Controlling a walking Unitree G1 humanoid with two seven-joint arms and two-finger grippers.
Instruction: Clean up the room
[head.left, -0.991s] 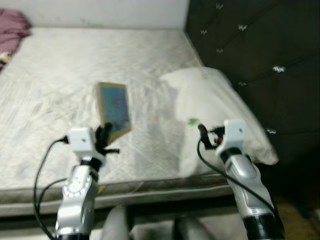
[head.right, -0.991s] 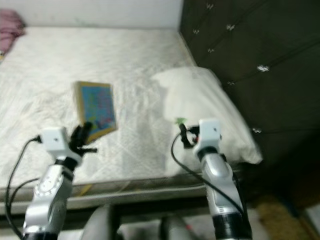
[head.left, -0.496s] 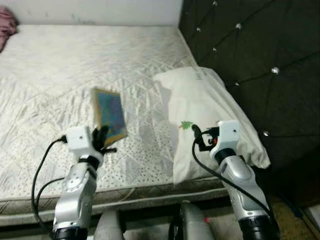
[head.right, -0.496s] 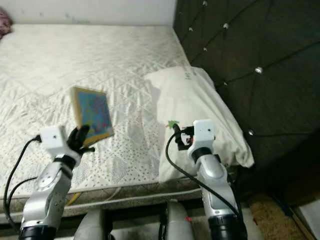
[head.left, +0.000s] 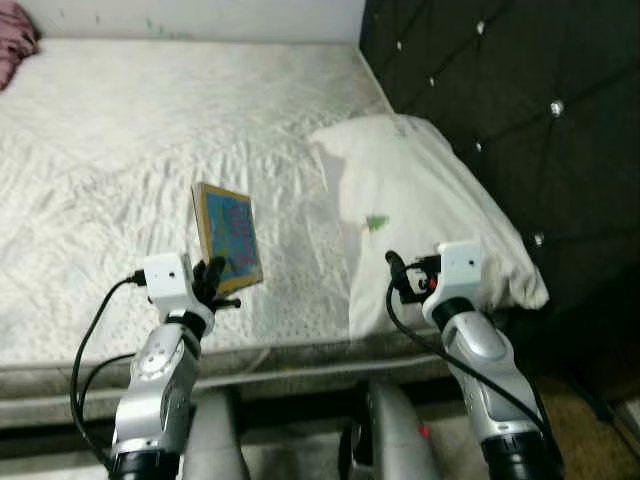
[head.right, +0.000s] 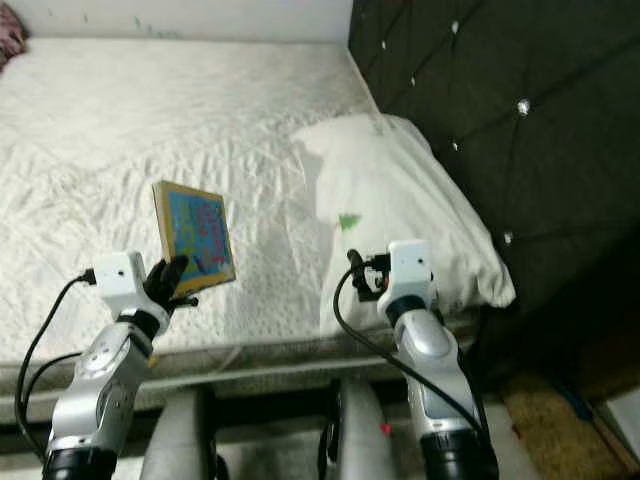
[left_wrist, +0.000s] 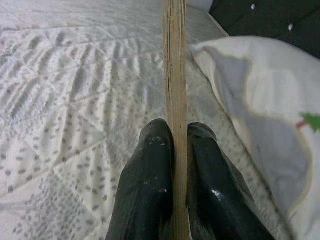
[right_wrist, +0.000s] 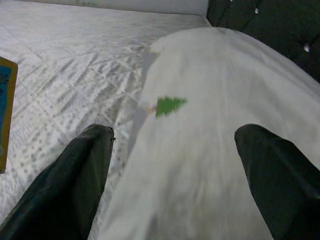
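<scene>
A thin board with a blue picture face and a wooden edge (head.left: 229, 236) is held up over the white bed (head.left: 120, 140). My left gripper (head.left: 213, 278) is shut on its lower edge; in the left wrist view both black fingers (left_wrist: 152, 190) clamp the wooden edge (left_wrist: 175, 75). My right gripper (right_wrist: 175, 165) is open, its fingers (right_wrist: 75, 175) spread wide just in front of a white pillow (head.left: 420, 200) with a small green tree mark (right_wrist: 169, 105). The right wrist (head.left: 455, 280) hovers at the pillow's near corner.
A dark tufted headboard (head.left: 500, 90) rises along the right. The mattress front edge (head.left: 300, 350) runs just before my arms. A pink cloth (head.left: 12, 40) lies at the far left corner. A pale wall (head.left: 200, 15) backs the bed.
The camera has shifted over the second, so the bed scene slid in the picture. The board stays in my left gripper, now tilted more upright. The right gripper remains open near the pillow.
</scene>
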